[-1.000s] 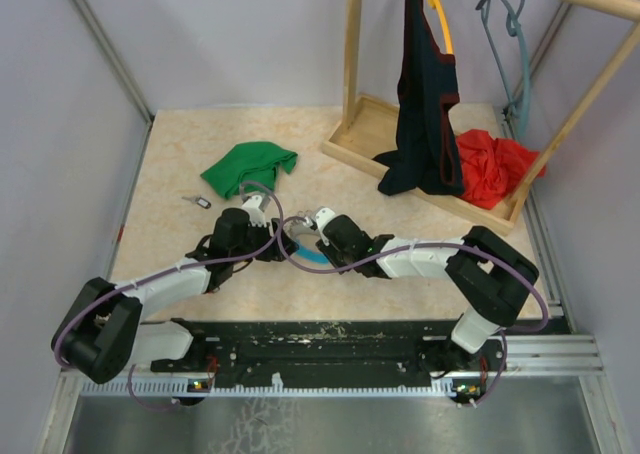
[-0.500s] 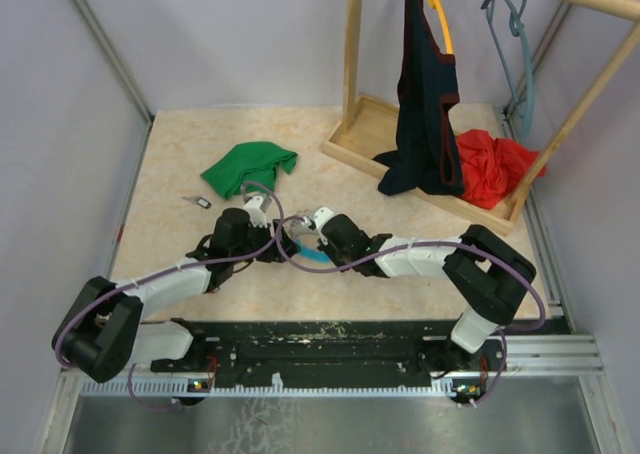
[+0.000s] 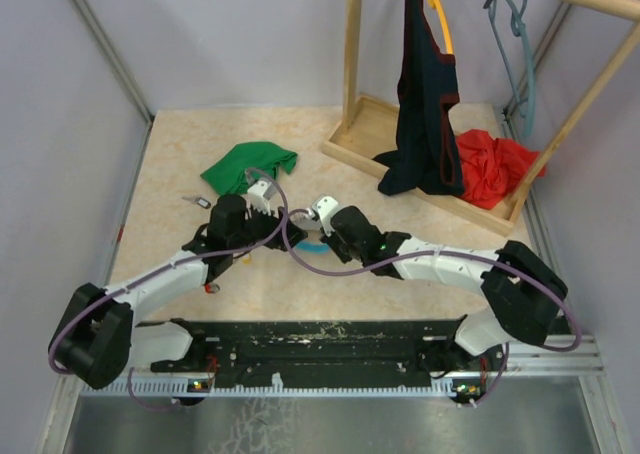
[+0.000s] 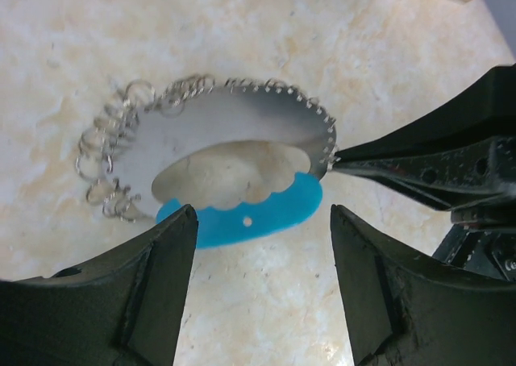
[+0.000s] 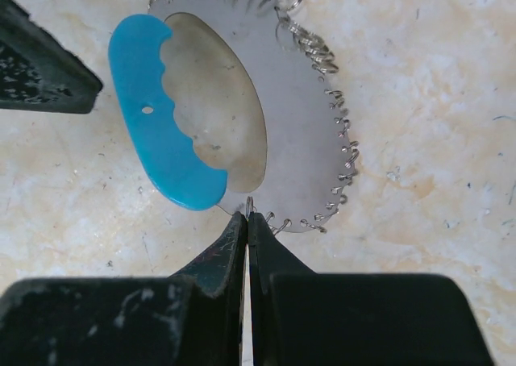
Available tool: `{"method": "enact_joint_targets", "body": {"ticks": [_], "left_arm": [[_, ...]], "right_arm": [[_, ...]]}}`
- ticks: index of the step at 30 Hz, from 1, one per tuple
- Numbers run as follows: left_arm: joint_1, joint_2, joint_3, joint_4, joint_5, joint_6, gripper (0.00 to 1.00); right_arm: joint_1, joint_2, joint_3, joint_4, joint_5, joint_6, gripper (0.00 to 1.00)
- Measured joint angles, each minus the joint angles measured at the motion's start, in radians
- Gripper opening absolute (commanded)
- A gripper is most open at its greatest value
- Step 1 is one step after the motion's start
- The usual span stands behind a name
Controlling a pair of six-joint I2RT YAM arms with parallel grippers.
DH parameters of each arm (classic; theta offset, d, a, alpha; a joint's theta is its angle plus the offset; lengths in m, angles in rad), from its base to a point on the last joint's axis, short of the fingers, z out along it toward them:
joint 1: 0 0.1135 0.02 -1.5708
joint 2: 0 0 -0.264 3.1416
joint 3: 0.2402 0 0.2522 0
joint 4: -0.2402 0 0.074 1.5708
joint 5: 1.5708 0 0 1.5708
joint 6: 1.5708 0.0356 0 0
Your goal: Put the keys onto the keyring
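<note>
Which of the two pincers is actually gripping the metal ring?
The right pincer: it is shut on the rim of the keyring. The left pincer stands wide open, gripping nothing.

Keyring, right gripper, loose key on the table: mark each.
keyring (image 5: 302, 132), right wrist view, on its broad silvery metal part.
right gripper (image 5: 247, 214), right wrist view, between the shut fingertips pinching the keyring's edge.
loose key (image 3: 197, 201), top external view, its middle; parts too small to tell.
</note>
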Motion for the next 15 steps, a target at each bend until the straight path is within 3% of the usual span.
{"method": "enact_joint_targets", "body": {"ticks": [4,15], "left_arm": [[0.006,0.013,0.059,0.01,0.041,0.036,0.73],[0.042,0.11,0.087,0.083,0.162,0.039,0.73]], "right_arm": [[-0.01,-0.037,0.0,0.004,-0.016,-0.025,0.0],[-0.146,-0.172,-0.028,0.117,-0.234,-0.032,0.0]]}}
